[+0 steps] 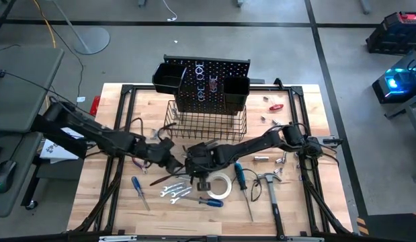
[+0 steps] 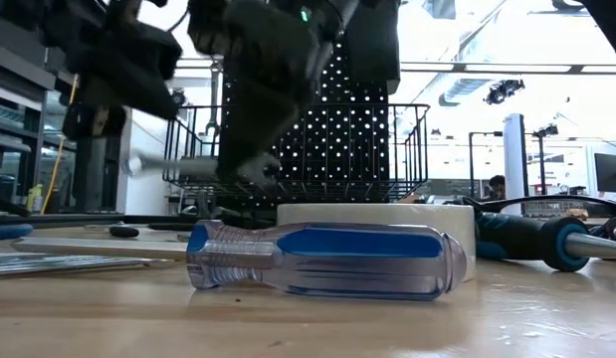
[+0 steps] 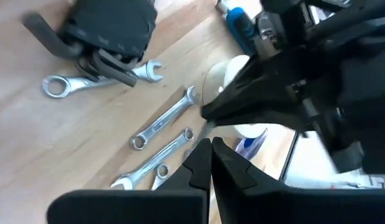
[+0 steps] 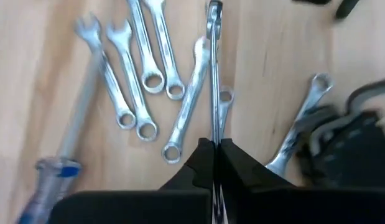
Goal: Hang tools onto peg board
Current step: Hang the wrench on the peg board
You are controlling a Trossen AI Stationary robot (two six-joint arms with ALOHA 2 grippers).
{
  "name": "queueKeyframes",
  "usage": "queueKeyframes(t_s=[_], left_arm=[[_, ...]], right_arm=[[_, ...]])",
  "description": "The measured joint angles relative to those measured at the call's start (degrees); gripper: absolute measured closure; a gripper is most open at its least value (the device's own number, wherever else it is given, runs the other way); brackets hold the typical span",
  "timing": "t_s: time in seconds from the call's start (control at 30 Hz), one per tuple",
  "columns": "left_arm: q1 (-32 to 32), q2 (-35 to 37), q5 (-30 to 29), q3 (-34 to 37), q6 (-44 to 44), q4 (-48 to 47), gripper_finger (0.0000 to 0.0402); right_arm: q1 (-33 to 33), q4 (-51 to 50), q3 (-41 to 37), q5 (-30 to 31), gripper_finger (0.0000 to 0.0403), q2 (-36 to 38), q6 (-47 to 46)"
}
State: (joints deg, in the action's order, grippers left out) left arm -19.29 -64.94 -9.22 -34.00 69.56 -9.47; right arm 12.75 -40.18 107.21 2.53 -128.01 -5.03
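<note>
My right gripper is shut on a silver wrench above several wrenches that lie flat on the wooden table, in front of the peg board. In the low view the held wrench hangs level above the tabletop. My left gripper hovers shut beside the right one, left of it over the table's middle, with nothing between its fingers. A white tape roll and a blue-handled screwdriver lie on the table near the front. My right gripper pinches the wrench's shaft between its two fingers, on its flat faces, so it shows edge-on. The fingers slant down from above. The wrench sticks out beyond the fingertips, its open end farthest off, and is lifted clear of the table.
A dark bulky object lies on one wrench close by. A second blue screwdriver, a hammer and small parts lie on the table. A wire basket stands out from the board's foot.
</note>
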Motion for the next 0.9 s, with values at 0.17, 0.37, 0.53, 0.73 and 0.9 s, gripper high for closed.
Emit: queueKeyframes(t_s=[0.17,0.37,0.53,0.73,0.9], left_arm=[[-3.9,8.3,-6.8,0.0,-4.7,-2.4,0.0401],[-9.4,17.9,-13.9,0.0,-10.5,0.4,0.0401],[-13.8,26.8,-24.0,-0.1,-16.2,3.6,0.0401],[-17.3,34.8,-32.9,-0.1,-41.3,25.0,0.0401],[-18.7,37.8,-30.1,-0.2,-54.9,37.2,0.0401]], right_arm=[[0.0,-9.2,6.2,-1.3,0.0402,0.2,2.8],[-0.2,-15.9,8.1,-2.3,0.0402,2.9,3.6],[-2.4,-10.5,8.1,-2.2,0.0402,7.7,0.0],[-5.2,6.2,8.1,-1.4,0.0402,10.0,-6.7],[-6.9,7.3,8.1,3.0,0.0402,10.2,-9.9]])
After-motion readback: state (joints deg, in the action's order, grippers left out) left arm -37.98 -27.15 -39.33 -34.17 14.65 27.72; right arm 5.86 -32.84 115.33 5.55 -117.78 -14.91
